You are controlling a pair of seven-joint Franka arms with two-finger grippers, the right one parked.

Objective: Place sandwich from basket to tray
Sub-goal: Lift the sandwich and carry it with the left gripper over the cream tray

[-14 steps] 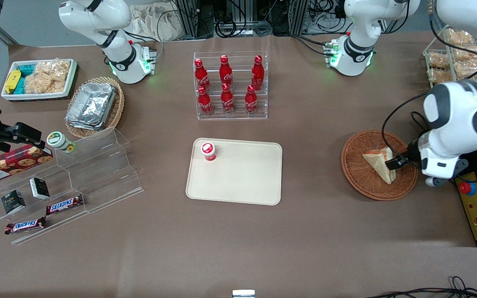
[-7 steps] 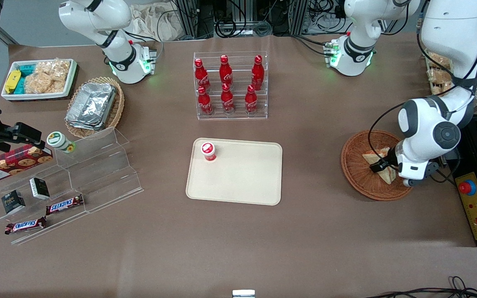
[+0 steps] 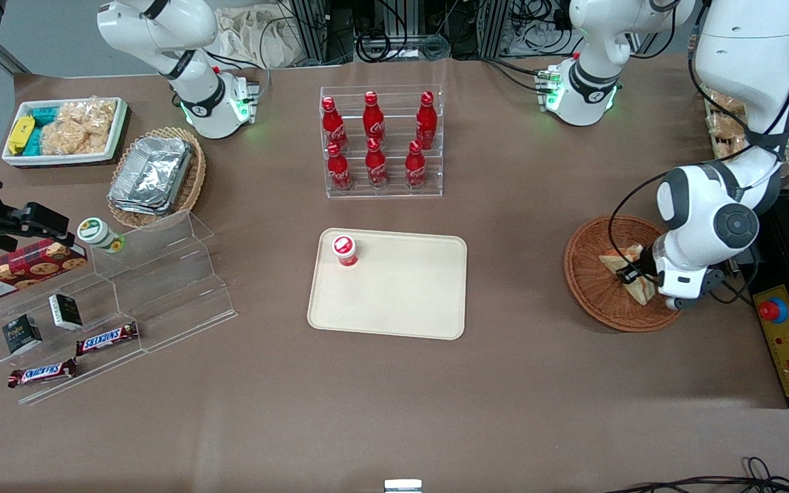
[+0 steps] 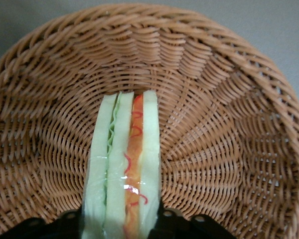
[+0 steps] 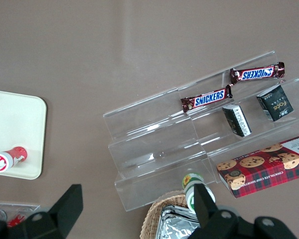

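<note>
The sandwich (image 3: 614, 262) lies in the round reddish-brown basket (image 3: 590, 287) at the working arm's end of the table. Its layered edge of pale bread, green and orange filling (image 4: 123, 164) stands upright on the basket's woven floor (image 4: 214, 124). My gripper (image 3: 631, 275) is down in the basket, shut on the sandwich, with one black finger pressed against each bread face (image 4: 122, 224). The cream tray (image 3: 401, 301) lies flat at mid-table, well apart from the basket.
A small red-lidded cup (image 3: 344, 249) stands on the tray's corner nearest the bottle rack (image 3: 381, 140). A clear stepped shelf (image 3: 161, 274) with snacks is toward the parked arm's end. A control box (image 3: 785, 335) with a red button lies beside the basket.
The working arm came down around the sandwich during the first half second. Since then it has barely moved.
</note>
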